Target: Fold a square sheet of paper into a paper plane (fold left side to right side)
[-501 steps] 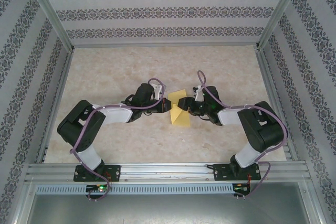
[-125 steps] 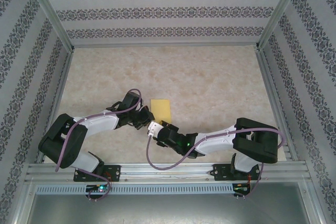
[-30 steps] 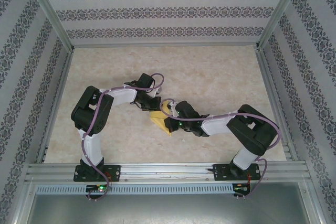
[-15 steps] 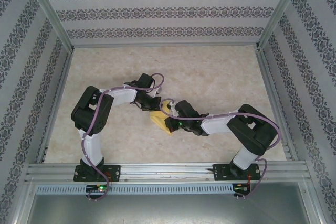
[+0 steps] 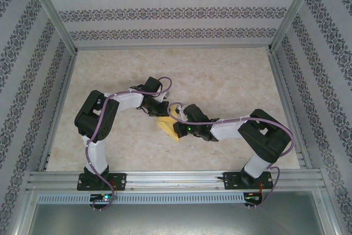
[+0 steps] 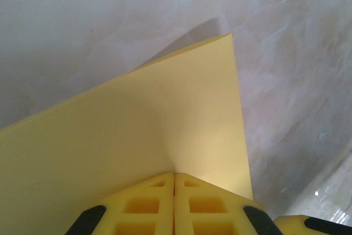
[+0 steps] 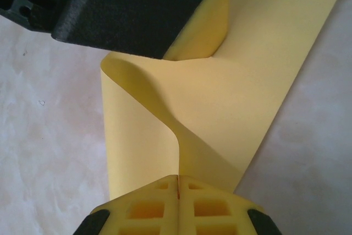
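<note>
While the left fingers (image 6: 146, 207) press down on the yellow sheet of paper (image 5: 166, 126) at the middle of the bench (image 5: 231, 75), the right fingers (image 7: 212, 207) clamp one edge, bowing it upward. Folding looks partly done: no flat crease, no pointed plane yet.

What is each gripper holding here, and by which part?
The left gripper presses down on top of the yellow sheet of paper; the right gripper pinches a lifted, curled edge.
</note>
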Controlling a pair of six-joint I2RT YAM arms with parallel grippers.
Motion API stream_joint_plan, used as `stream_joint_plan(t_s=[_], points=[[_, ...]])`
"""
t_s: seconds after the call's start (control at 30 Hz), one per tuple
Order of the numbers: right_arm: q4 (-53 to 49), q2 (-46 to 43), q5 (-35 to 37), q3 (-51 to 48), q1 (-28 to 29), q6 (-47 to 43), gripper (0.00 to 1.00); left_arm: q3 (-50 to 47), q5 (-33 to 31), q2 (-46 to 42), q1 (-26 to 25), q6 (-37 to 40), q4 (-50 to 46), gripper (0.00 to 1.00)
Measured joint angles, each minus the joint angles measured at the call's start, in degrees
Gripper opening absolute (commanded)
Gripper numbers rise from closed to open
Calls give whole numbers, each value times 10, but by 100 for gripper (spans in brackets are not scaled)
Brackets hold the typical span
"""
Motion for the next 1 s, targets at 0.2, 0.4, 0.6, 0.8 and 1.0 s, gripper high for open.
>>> stream_joint_plan(t_s=[0.2, 0.4, 0.6, 0.8, 1.0], points=[[-3, 3, 0, 7, 0, -2, 0, 0, 0, 0, 0, 0, 0, 7], [-4, 10, 0, 11, 0, -2, 0, 0, 0, 0, 0, 0, 0, 7], [-7, 14, 0, 14, 0, -2, 0, 0, 0, 0, 0, 0, 0, 7], [-8, 19, 0, 14, 0, -2, 0, 0, 0, 0, 0, 0, 0, 7], [-7, 21, 0, 14, 0, -2, 0, 0, 0, 0, 0, 0, 0, 13]])
